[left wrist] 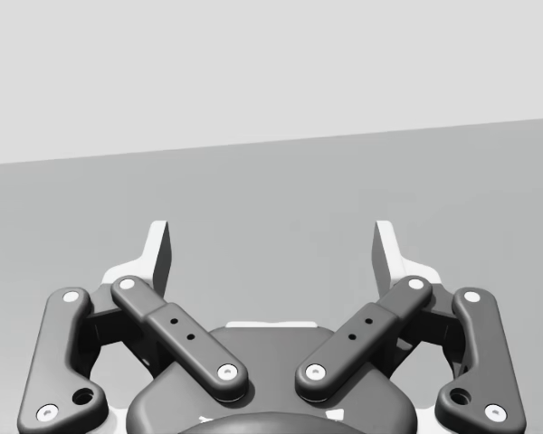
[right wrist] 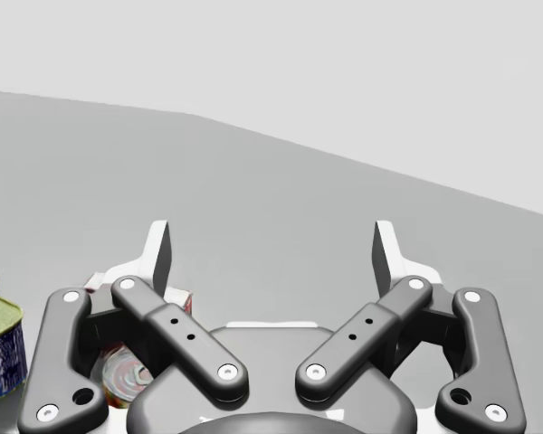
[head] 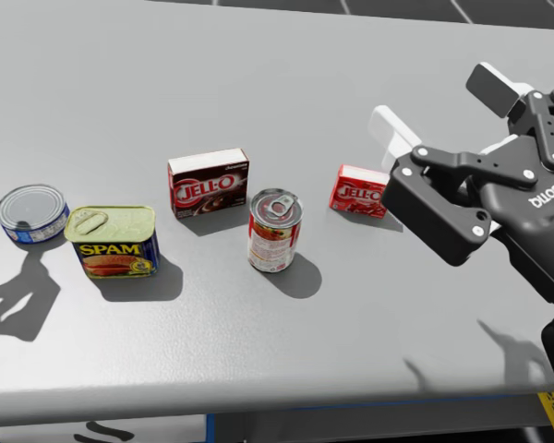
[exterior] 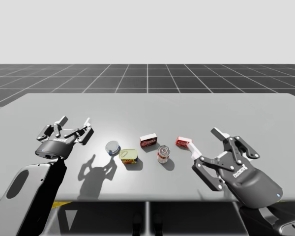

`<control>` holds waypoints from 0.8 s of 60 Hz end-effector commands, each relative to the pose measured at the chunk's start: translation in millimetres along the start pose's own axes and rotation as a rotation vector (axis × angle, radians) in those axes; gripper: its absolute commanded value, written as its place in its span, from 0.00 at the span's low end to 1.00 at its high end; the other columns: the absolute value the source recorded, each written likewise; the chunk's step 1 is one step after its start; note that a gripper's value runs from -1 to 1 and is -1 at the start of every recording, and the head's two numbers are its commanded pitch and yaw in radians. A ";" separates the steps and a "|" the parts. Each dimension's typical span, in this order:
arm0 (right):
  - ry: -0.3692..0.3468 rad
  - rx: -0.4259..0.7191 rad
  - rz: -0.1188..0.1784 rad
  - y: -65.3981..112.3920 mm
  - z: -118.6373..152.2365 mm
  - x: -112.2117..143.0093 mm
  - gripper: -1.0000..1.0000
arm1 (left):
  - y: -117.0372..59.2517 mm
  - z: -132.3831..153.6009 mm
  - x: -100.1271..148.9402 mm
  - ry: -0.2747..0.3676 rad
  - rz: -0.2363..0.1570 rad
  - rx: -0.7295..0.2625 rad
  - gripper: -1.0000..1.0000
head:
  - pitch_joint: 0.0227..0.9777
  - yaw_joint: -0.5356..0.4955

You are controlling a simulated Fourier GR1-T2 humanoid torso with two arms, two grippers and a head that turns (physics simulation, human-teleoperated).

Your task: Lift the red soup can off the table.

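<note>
The red soup can (head: 275, 231) stands upright on the table (head: 258, 74), toward its near edge (lid up). Just beyond it to the left is a dark red box (head: 209, 182), and to the right a smaller red box (head: 358, 191). Further left are a yellow-and-blue tin (head: 113, 242) and a flat blue can (head: 32, 213). My right gripper (exterior: 205, 140), fingers spread, hovers right of the smaller red box. My left gripper (exterior: 75, 121), likewise spread, hangs left of the flat blue can.

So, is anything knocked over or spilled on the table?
No, nothing stands out. The red soup can stands upright; the flat blue can, yellow and blue tin, bigger red box and smaller red box sit tidily on the table.
</note>
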 end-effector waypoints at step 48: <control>0.297 0.180 -0.133 62.5 -26.5 -97.1 0.00 | 0.7 -0.7 -1.2 0.003 -0.001 0.000 0.00 | 0.89 0.38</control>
